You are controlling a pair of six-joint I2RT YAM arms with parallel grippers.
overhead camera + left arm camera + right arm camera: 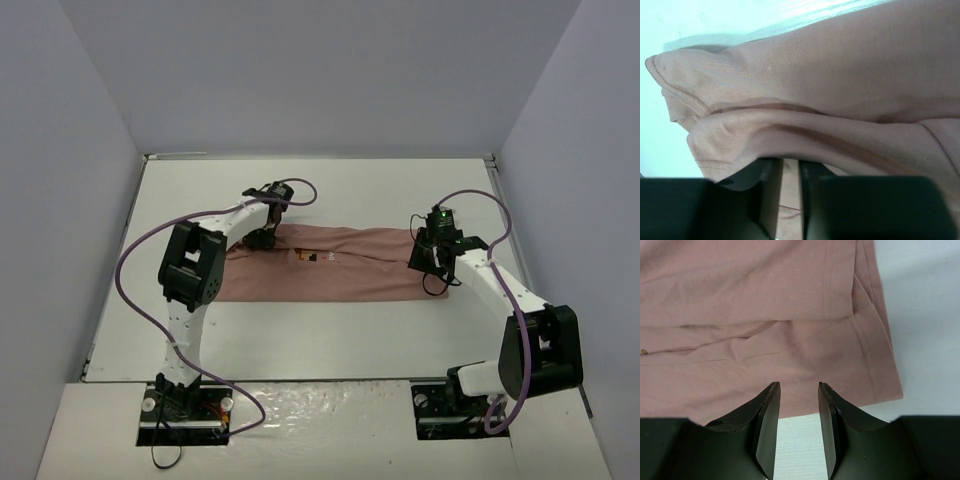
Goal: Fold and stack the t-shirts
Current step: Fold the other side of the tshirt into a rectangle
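The salmon-pink t-shirt [350,272] lies across the middle of the table as a long band, its small chest graphic [308,257] facing up. My left gripper [262,238] is at the shirt's far-left corner. In the left wrist view a fold of the shirt [840,75] drapes over the fingertips, and the jaws [790,162] stand nearly closed with cloth between them. My right gripper [425,256] is at the shirt's right end. In the right wrist view it [799,386] is open and empty, with its tips just over the hemmed edge of the shirt [765,300].
The white table [300,340] is boxed in by grey walls on the left, back and right. Purple cables [135,255] loop off both arms. A sleeve hem [670,90] bunches at the left end of the shirt.
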